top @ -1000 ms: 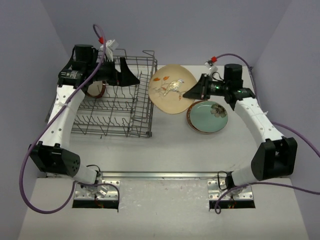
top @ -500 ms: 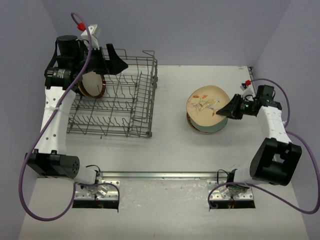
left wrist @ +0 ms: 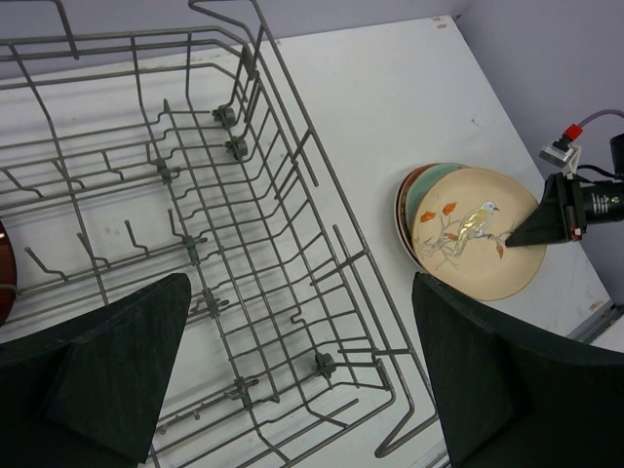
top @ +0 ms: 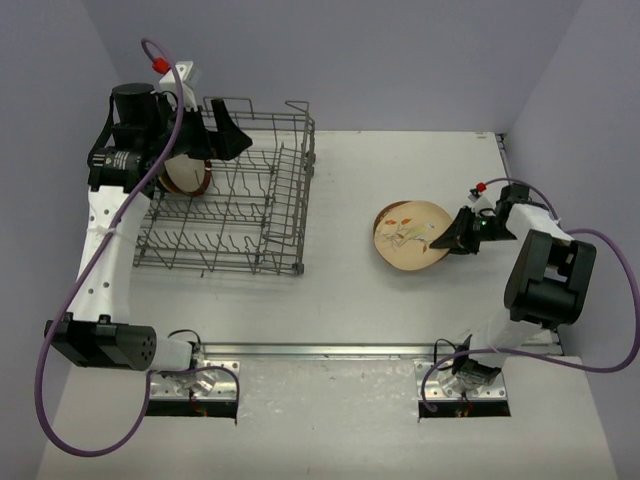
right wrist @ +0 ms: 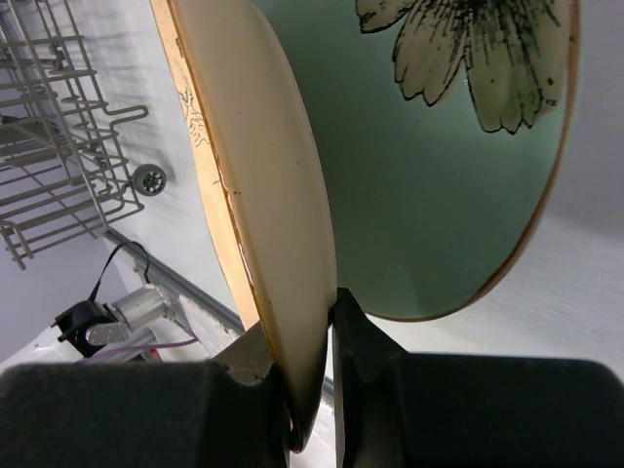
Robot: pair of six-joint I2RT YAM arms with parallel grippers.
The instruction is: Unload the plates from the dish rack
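now, the cream plate [top: 408,235] with a bird on a branch painted on it sits right of the table's [top: 400,310] middle, over a mint green plate [right wrist: 439,175] that bears a large pale flower. in the right wrist view the cream plate shows edge on, and its nearer rim stands off the green one; whether the far rim touches cannot be told. the right gripper [top: 438,240] pinches that cream rim on the plate's right side, one finger [right wrist: 366,351] under it and the other on top, jaws narrowed to the plate's thickness.

the dish rack [top: 230,215], a grey wire basket with upright tines, stands on the left half of the table, well apart from the two plates. one red-rimmed plate [top: 185,175] stands upright in its far left corner; only a sliver of it shows in the left wrist view. the left gripper [left wrist: 300,322] hangs above the rack near that corner, its jaws spread wide and holding nothing, dark fingers [left wrist: 117,361] framing the wire grid below.
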